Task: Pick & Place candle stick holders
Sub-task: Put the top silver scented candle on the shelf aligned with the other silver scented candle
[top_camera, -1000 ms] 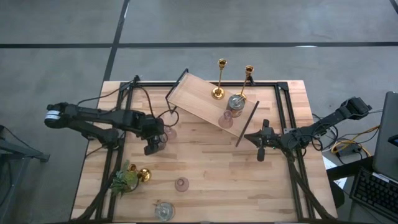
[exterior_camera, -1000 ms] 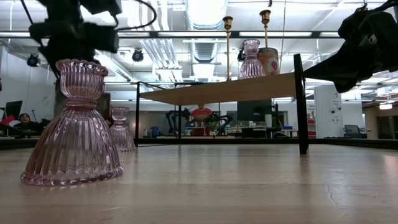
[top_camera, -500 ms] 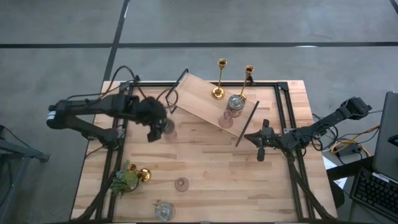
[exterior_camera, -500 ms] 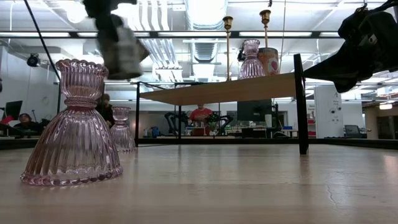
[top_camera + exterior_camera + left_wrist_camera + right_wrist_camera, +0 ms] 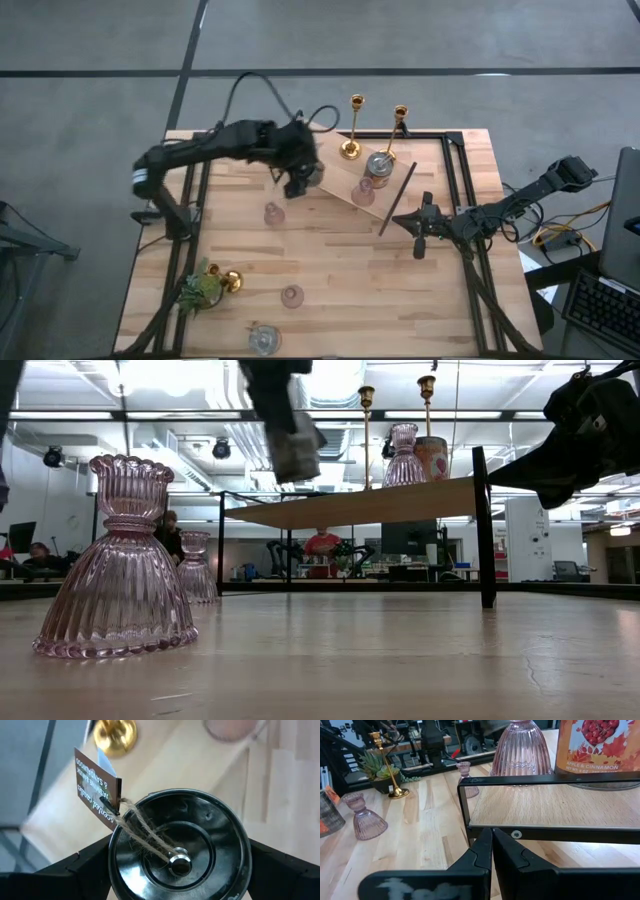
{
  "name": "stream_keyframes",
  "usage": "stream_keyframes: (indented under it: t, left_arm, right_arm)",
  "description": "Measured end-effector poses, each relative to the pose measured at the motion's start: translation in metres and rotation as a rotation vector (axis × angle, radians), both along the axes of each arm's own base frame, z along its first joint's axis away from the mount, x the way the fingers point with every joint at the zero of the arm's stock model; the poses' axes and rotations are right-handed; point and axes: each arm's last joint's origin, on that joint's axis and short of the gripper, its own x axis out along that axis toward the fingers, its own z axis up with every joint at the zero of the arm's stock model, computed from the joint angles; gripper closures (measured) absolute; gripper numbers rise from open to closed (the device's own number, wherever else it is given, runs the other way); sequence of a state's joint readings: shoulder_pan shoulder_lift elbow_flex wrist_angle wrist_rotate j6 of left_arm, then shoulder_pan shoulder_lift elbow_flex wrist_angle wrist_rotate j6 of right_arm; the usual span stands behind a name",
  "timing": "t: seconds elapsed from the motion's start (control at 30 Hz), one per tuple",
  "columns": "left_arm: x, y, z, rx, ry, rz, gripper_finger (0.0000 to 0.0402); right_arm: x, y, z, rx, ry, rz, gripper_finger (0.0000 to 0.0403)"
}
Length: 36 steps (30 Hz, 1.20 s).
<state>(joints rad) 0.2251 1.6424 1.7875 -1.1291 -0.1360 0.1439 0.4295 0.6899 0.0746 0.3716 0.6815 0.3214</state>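
Observation:
My left gripper [image 5: 298, 172] is shut on a squat silvery round holder [image 5: 177, 850] with a lid knob and a twine-tied tag, above the near left part of the raised wooden shelf [image 5: 335, 175]. The holder also shows in the low view [image 5: 295, 445]. On the shelf stand two gold candlesticks [image 5: 352, 125] [image 5: 398, 125], a silvery holder [image 5: 379, 168] and a pink cup [image 5: 362, 192]. Two pink cups [image 5: 273, 213] [image 5: 292, 296] and a silvery holder [image 5: 264, 340] stand on the table. A gold candlestick [image 5: 230, 280] stands by the plant. My right gripper [image 5: 420, 235] is shut and empty at the right. My left gripper pinches the silvery holder by its round side wall [image 5: 114, 862], one finger [image 5: 75, 867] on each side. The fingers come from above, pointing down. The holder hangs below them, its lid up, slightly tilted, lifted clear above the shelf.
A small green plant [image 5: 200, 290] stands at the near left. The shelf's black frame lies between the two arms. Bare tabletop [image 5: 340, 260] lies in the middle and near right.
My left gripper has gone up and toward the table's far and right edges, from beside the pink cup on the table's left to above the shelf. It carries the silvery holder with it, lifted clear.

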Motion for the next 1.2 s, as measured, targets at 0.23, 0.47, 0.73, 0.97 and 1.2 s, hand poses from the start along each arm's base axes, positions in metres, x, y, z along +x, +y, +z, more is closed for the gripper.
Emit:
stream_keyframes:
  t: [0.23, 0.47, 0.73, 0.97, 1.2]
  left_arm:
    - [0.046, 0.022, -0.008, 0.009, 0.025, -0.027, 0.0047]
    - [0.071, 0.028, -0.018, 0.013, 0.031, -0.04, 0.0046]
    - [0.075, 0.03, -0.024, 0.018, 0.041, -0.036, 0.0028]
    - [0.077, 0.03, -0.024, 0.025, 0.027, -0.036, 0.0021]
    - [0.08, 0.032, -0.03, 0.049, 0.041, -0.029, 0.0018]
  right_arm:
    - [0.0, 0.0, 0.0, 0.0, 0.0, 0.0, 0.0394]
    - [0.0, 0.0, 0.0, 0.0, 0.0, 0.0, 0.0394]
    - [0.0, 0.0, 0.0, 0.0, 0.0, 0.0, 0.0394]
    - [0.0, 0.0, 0.0, 0.0, 0.0, 0.0, 0.0394]
    - [0.0, 0.0, 0.0, 0.0, 0.0, 0.0, 0.0394]
